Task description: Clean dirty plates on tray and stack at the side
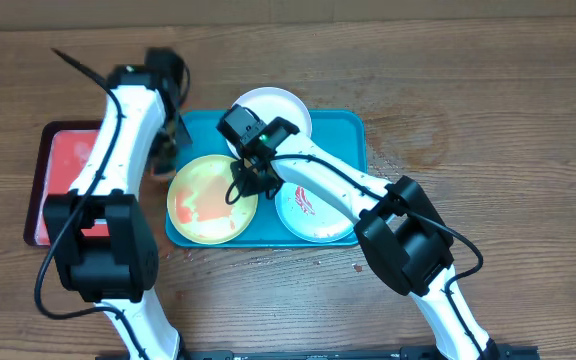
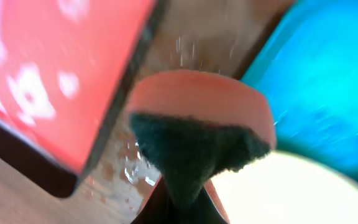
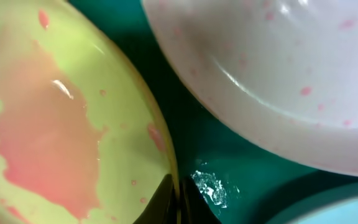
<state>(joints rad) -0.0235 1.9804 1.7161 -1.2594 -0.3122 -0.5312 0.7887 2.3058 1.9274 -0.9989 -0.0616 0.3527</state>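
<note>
Three plates lie on the teal tray (image 1: 353, 135): a yellow-green plate (image 1: 208, 205) smeared red at the front left, a white plate (image 1: 278, 108) at the back, and a light blue-green plate (image 1: 313, 212) with a red mark at the front right. My right gripper (image 1: 243, 185) is shut on the right rim of the yellow-green plate (image 3: 73, 124), with its fingers (image 3: 178, 205) pinching the edge. My left gripper (image 1: 168, 140) is shut on an orange sponge with a dark green pad (image 2: 201, 118). It holds the sponge over the gap between the two trays, at the yellow-green plate's back left edge.
A smaller red tray (image 1: 63, 165) with a dark rim lies left of the teal tray. Water drops sit on the wood between them (image 2: 135, 165). The white plate (image 3: 278, 68) has pink specks. The wooden table has wet spots at the right (image 1: 408, 150).
</note>
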